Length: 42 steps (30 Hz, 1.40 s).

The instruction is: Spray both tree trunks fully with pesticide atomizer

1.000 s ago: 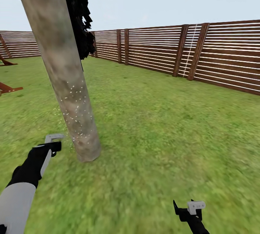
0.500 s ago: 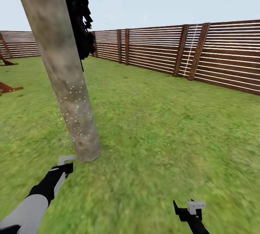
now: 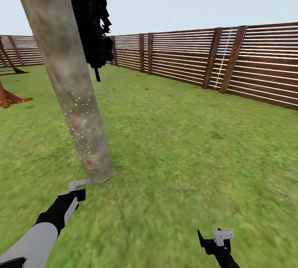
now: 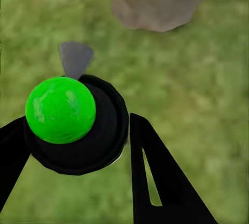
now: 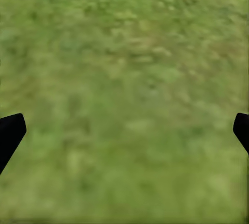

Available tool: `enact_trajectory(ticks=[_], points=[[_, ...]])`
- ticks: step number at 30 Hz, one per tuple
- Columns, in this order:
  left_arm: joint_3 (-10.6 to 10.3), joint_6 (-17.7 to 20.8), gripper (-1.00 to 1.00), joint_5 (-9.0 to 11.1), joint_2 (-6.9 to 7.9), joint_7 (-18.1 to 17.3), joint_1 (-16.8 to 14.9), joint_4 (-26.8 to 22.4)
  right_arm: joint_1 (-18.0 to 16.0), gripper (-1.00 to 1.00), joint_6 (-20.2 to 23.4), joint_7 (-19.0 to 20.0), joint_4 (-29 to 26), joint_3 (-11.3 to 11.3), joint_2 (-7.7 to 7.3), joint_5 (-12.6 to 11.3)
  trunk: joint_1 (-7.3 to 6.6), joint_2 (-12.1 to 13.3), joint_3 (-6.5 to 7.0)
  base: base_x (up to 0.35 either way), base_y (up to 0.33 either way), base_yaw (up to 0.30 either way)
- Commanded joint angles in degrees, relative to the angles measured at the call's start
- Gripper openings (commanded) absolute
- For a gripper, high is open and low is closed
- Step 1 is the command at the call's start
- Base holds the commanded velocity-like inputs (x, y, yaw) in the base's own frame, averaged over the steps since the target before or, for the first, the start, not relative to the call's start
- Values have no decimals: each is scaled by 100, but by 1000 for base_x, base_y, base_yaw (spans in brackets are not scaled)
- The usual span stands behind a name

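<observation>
Up close, left gripper [image 4: 78, 146] clamps green-capped atomizer [image 4: 67, 117], speckled tree trunk [image 3: 76, 106] beyond

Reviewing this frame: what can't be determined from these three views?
- Tree trunk: top cut off by the head view's edge; far side hidden, so full pesticide coverage is unknown.
- Atomizer in the left gripper: left wrist view shows a dark body with a green cap; nozzle direction unclear.
- Right gripper: fingertips at the right wrist view's edges, over blurred grass.

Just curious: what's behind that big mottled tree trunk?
Behind the tree trunk stands a thin dark-leaved tree, then the slatted wooden fence around the lawn. The trunk covers whatever lies directly behind it.
</observation>
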Motion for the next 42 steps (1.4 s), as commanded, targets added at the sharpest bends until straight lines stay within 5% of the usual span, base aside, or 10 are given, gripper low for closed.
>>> enact_trajectory(ticks=[1, 12, 42], points=[[0, 0, -100, -1, 2, -1, 0, 2, 11, 100, 1, -1, 0, 0, 0, 1, 0, 0, -1, 0, -5, 113], [-42, -27, -100, -10, -127, 20, 0, 12, 21, 100, -2, -11, 0, 0, 0, 1, 0, 0, -19, 0, 0, 163], [-25, -26, -100, -10, -121, 26, 0, 12, 23, 100, -2, -11, 0, 1, 0, 1, 0, 0, -19, 142, -204, 117]])
